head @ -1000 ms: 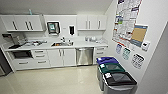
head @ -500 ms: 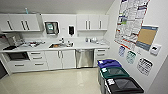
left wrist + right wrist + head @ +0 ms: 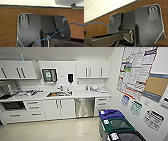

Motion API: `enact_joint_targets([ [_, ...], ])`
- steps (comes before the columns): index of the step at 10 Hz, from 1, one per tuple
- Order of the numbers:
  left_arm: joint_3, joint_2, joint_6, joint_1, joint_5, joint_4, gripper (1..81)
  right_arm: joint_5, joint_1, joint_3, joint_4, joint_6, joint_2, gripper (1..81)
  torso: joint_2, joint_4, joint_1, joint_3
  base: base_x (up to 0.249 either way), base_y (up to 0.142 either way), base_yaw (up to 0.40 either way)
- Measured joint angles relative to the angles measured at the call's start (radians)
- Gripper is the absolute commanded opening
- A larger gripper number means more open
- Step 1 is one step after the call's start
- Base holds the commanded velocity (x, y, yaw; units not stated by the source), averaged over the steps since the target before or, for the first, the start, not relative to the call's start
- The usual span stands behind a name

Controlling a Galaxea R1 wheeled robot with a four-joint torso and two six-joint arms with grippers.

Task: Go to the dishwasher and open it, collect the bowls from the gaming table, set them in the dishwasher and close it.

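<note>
dishwasher (image 3: 84,107) sits shut under the counter (image 3: 82,94), right of the sink (image 3: 58,93), white cabinet doors (image 3: 59,108) beside it; stiff steel door, likely heavy and hinged low, so take the bar handle along its top; can't tell either gripper's opening

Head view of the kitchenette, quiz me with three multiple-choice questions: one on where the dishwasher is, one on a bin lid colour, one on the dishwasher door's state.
1. The dishwasher sits:
A. under the counter, right of the sink
B. under the wall posters
C. left of the black built-in appliance

2. The lid of the bin farthest from the camera is:
A. red
B. blue-purple
C. yellow

3. The dishwasher door is:
A. hanging open
B. removed
C. closed

Answers: 1 A, its steel front stands below the countertop beside the sink cabinet. 2 B, that lid reads blue-purple. 3 C, the front lies flush with the cabinets.
</note>
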Motion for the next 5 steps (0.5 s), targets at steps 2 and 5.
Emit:
enact_joint_targets([
  [2, 0.0, -0.001, 0.0, -0.001, 0.0, 0.0, 81.1, 0.001, 0.0, 0.0, 0.0, 0.0, 0.0, 81.1, 0.0, 0.0, 0.0, 0.0, 0.232, 0.0, 0.0],
  [5, 0.0, -0.001, 0.0, -0.01, -0.004, 0.0, 81.1, 0.003, 0.011, 0.0, 0.0, 0.0, 0.002, 81.1, 0.001, 0.0, 0.001, 0.0, 0.147, 0.0, 0.0],
])
